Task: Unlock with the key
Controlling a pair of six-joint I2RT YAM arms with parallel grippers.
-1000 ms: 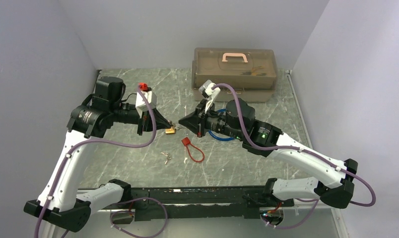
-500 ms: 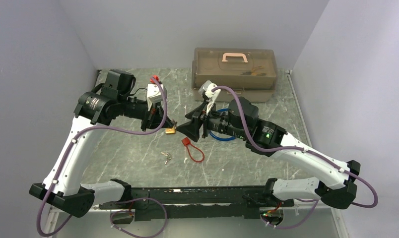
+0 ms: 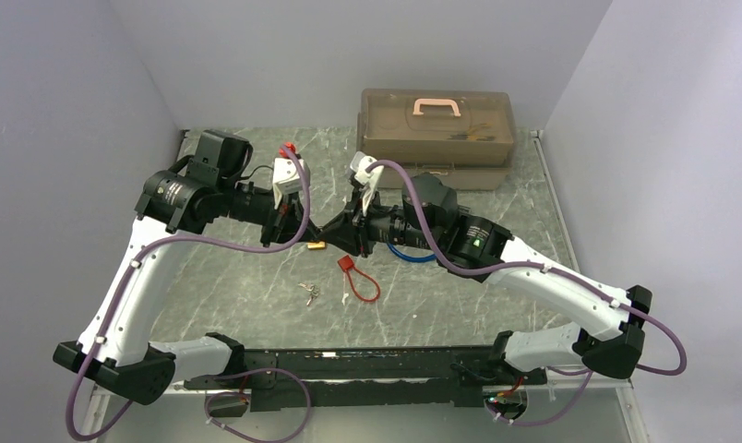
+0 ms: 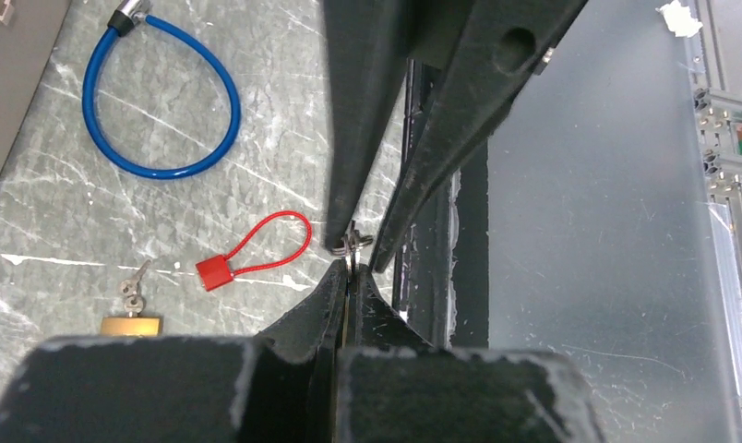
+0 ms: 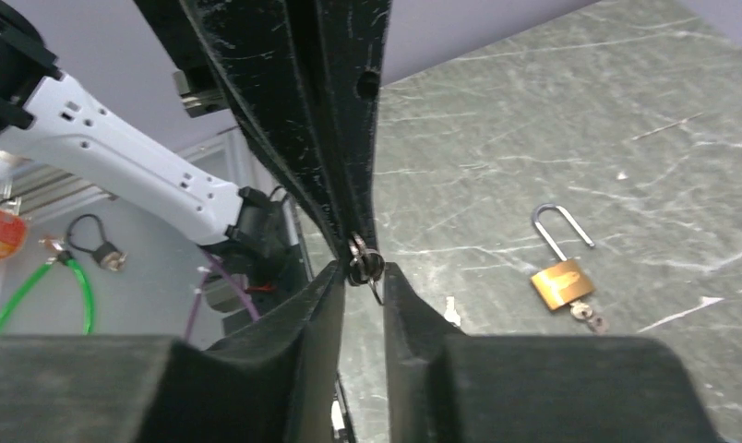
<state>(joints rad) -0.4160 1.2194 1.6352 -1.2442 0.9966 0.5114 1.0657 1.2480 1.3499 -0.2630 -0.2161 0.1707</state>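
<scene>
A: Grey marbled surface [image 3: 423, 309], pale walls on three sides. Where is the key?

B: Up in the air over the middle. The left jaws are closed on the key [image 5: 362, 263], and its ring [image 4: 351, 244] pokes out past their tips.

A: And the right jaws?

B: They stand tip to tip with the left ones, with a narrow gap between them and the ring in that gap. Whether their pads touch it cannot be told.

A: How does the key lie?

B: Its long axis follows the line of both pairs of jaws, running across the surface from the left arm [image 3: 137, 286] toward the right arm [image 3: 552, 286].

A: The padlock?

B: The padlock [image 5: 561, 281] lies flat on the surface, under the meeting point and a little toward the near edge. A small key [image 5: 586, 315] sits at the foot of its body. That one is in the keyhole. Both arms are about equally near. Since the left one holds the key, the next move probably calls for handing it over to the right one.

A: Counts?

B: Two arms, one padlock, one red cable lock [image 3: 360, 279], one blue cable lock [image 4: 164, 101] and one box [image 3: 436, 129] at the back. Keys come to three lots: the held one, the one at the padlock, and one loose bunch [image 3: 309, 293] on the surface.
</scene>
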